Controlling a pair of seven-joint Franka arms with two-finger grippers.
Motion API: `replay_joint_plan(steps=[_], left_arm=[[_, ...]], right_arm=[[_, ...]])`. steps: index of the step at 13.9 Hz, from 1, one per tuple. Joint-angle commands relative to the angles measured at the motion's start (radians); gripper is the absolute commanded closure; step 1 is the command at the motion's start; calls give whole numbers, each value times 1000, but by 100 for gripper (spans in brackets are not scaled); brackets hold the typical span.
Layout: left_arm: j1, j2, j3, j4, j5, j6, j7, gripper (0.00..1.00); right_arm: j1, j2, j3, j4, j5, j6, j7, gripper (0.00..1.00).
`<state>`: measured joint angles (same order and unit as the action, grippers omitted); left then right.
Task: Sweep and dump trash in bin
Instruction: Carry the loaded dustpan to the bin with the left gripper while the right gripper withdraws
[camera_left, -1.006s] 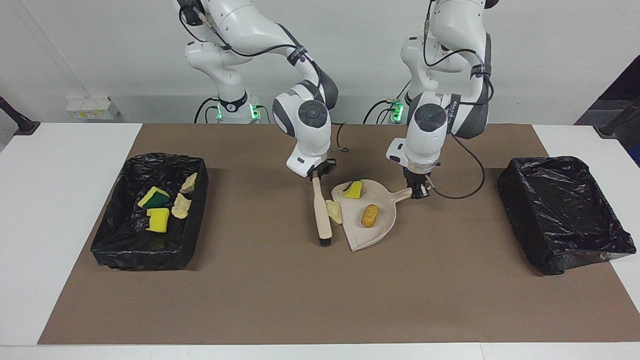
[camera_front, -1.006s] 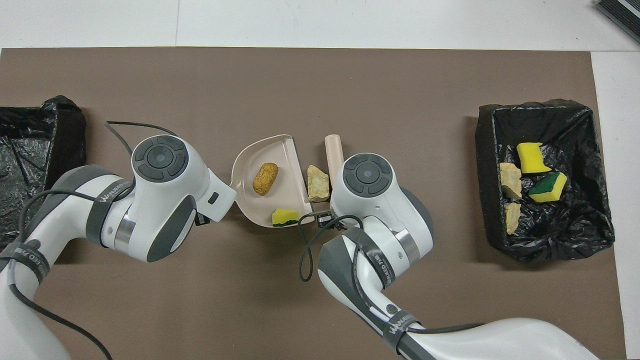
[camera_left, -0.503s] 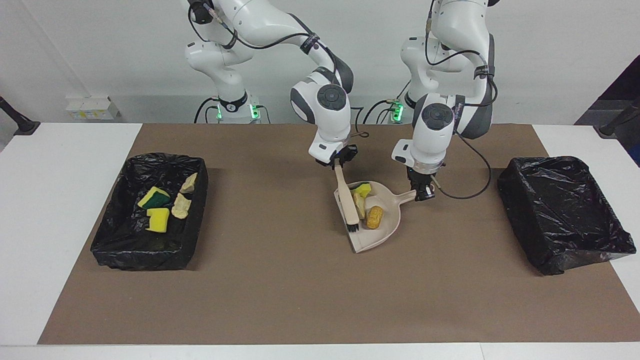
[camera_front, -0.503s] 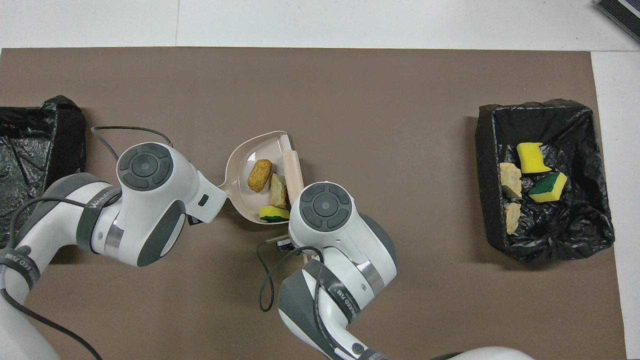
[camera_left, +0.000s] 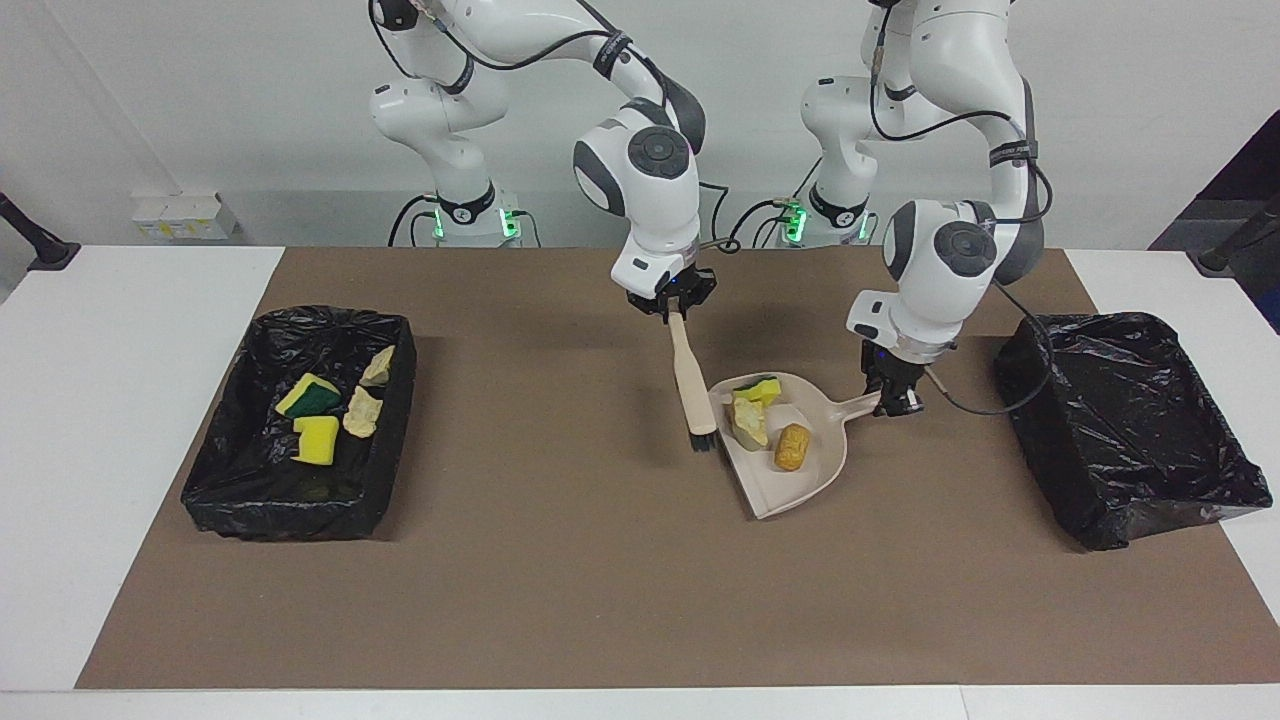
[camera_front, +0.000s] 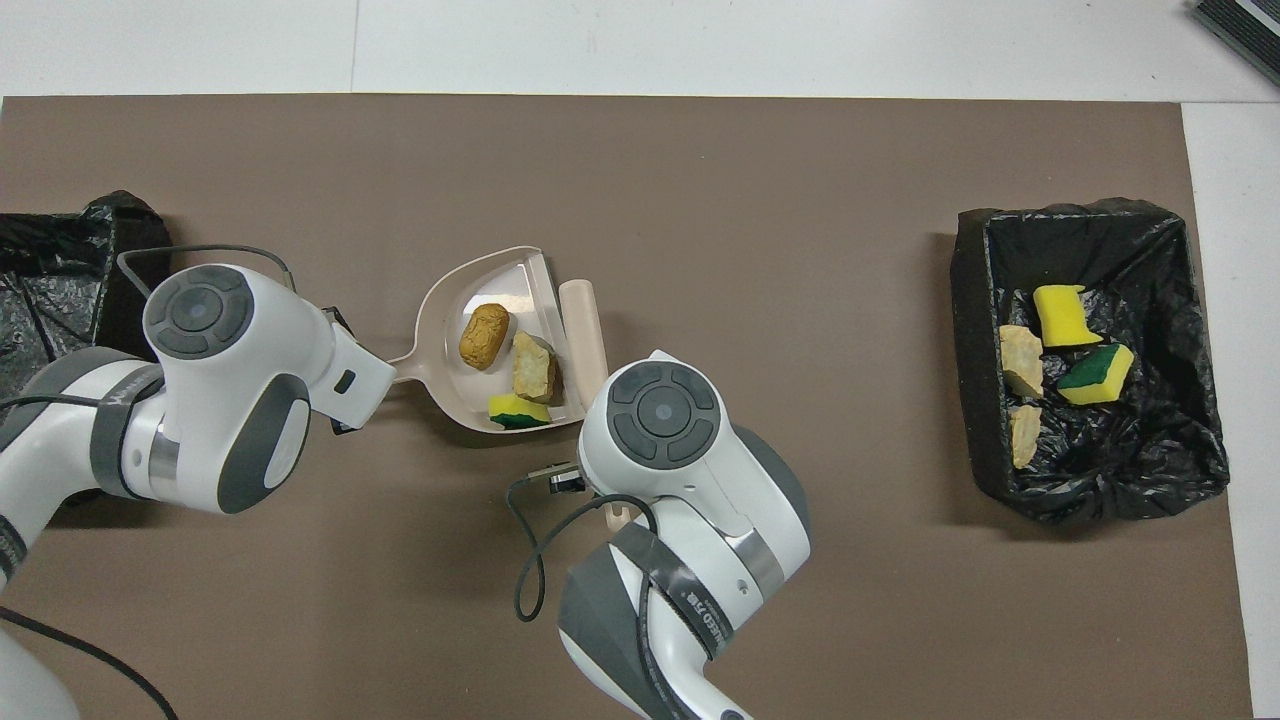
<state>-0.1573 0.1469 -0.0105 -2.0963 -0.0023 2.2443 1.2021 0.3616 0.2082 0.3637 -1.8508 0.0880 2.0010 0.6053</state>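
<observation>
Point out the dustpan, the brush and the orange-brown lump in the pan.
dustpan (camera_left: 812, 470), facing view, bare floor near its open lip.
brush (camera_left: 688, 380), facing view, middle of its beige handle.
orange-brown lump (camera_front: 484, 336), overhead view, centre of its top surface.

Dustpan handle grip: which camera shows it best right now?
The facing view. There the left end effector is shut on the tip of the dustpan's handle, seen from the side. In the overhead view the left arm's wrist covers the grip; only the handle's inner stretch and the pan with three trash pieces show.
</observation>
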Motion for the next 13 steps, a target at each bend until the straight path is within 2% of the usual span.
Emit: replay_joint_plan(steps=[1,4,7,11,13], left_arm=[[57,10,-6,68,-51,-21,86,100],[113,42,-6,218,-54,-188,166,100],[171,43,-6,307,-56,-285,191,100],[298,51,-6,415,-80,-397,324,100],[369,62,-6,478,-84,-469,431,100]], right_arm=[[32,-68,17,-73,21,-1,97,100],[127,-153,18,-180,44,42,177,100],[255,-142,18,-202,69,73,324,100],[338,-138,18,-261,81,105,379,100],[341,-133,18,-271,108,104,390,100]])
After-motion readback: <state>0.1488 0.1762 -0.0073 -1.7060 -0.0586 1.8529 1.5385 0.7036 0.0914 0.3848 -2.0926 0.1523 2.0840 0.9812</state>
